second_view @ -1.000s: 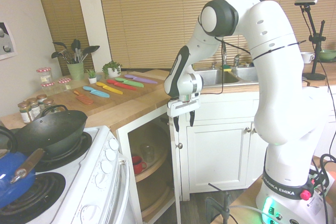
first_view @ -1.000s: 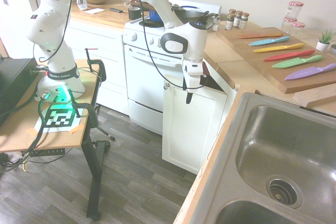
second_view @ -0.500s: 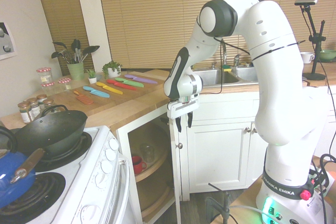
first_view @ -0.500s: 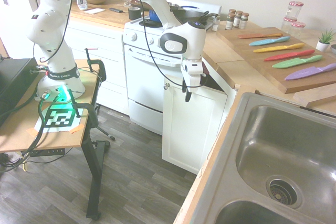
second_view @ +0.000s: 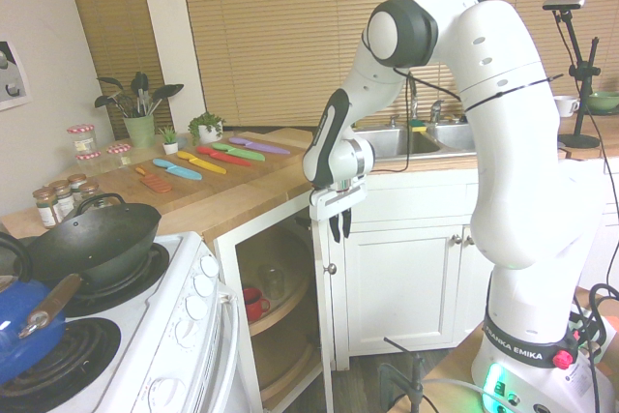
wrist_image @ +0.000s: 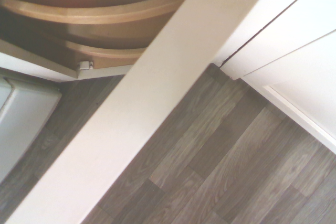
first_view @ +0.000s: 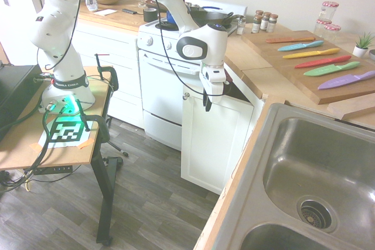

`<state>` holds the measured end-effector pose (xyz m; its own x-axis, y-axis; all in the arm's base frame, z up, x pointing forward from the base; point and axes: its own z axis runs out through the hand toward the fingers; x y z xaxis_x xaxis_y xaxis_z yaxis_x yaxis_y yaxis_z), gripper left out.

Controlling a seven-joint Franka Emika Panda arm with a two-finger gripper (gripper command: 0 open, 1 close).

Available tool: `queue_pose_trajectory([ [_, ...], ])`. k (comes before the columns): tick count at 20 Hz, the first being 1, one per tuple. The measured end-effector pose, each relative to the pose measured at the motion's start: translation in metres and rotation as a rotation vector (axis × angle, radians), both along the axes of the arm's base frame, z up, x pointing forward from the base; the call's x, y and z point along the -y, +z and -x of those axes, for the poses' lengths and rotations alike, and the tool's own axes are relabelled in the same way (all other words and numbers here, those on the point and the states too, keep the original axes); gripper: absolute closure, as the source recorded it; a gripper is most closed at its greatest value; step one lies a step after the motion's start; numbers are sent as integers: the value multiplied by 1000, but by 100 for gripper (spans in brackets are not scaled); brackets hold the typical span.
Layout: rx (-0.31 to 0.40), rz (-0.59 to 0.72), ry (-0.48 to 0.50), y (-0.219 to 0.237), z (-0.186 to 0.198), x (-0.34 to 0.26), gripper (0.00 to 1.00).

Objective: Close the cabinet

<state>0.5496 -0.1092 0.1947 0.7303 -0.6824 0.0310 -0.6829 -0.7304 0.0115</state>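
Cabinet (first_view: 214, 136), first exterior view: door ajar, between oven (first_view: 170, 80) and sink (first_view: 316, 174); gripper (first_view: 207, 105) at its top edge. Knives (first_view: 325, 62) lie beyond the sink.

Second exterior view: red mug (second_view: 255, 304) inside cabinet; wok (second_view: 92, 244) left of it. Fingers nearer each other than one second ago, a narrow gap left; grasp on door cannot be told. Arm base reads "FRANKA EMIKA".

Wrist view: door edge crosses above floor (wrist_image: 210, 156).
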Motion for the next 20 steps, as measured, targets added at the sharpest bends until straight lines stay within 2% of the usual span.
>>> queue_pose_trajectory([
  [10,-7,102,147,-4,3,-51,100],
  [20,-31,122,267,-3,-11,-82,100],
])
